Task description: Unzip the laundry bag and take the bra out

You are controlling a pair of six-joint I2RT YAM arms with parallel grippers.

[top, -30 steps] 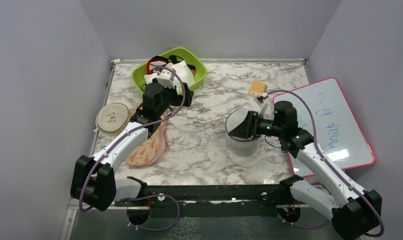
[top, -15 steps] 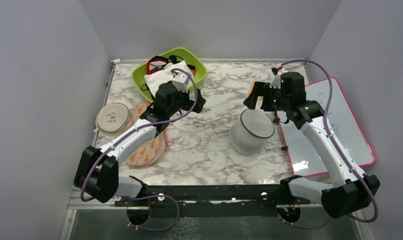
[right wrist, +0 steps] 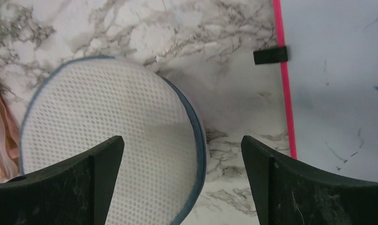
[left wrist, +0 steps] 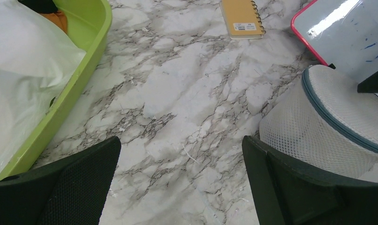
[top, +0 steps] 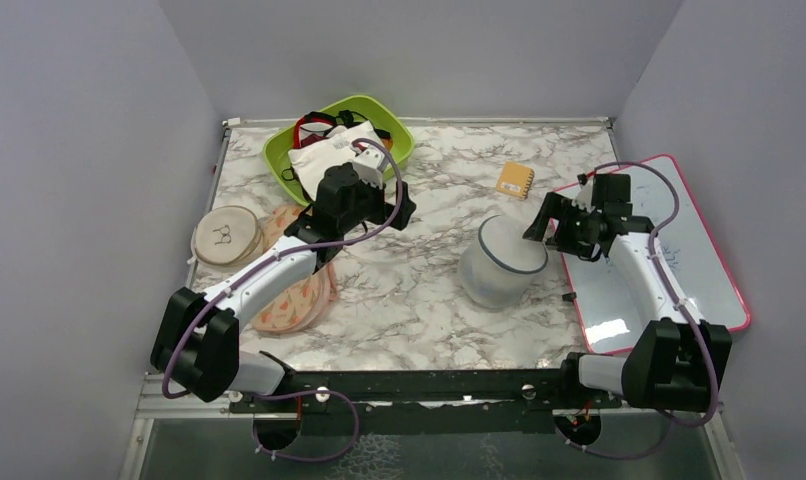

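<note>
Top external view: the round white-mesh laundry bag point(top: 499, 265) with grey-blue zip band lies just beneath the right gripper point(top: 539, 224), whose jaws are spread and empty. The left gripper point(top: 397, 213) is also spread, well apart from the bag.

Left gripper point(left wrist: 180, 143) spread wide, right gripper point(right wrist: 182, 140) likewise

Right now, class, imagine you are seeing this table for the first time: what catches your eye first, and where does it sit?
The round white mesh laundry bag with its grey-blue zip band stands out mid-table, with the right pincer open at its right edge. Next comes the lime-green tray of clothes at the far edge. Last is the pink-framed whiteboard on the right.
</note>
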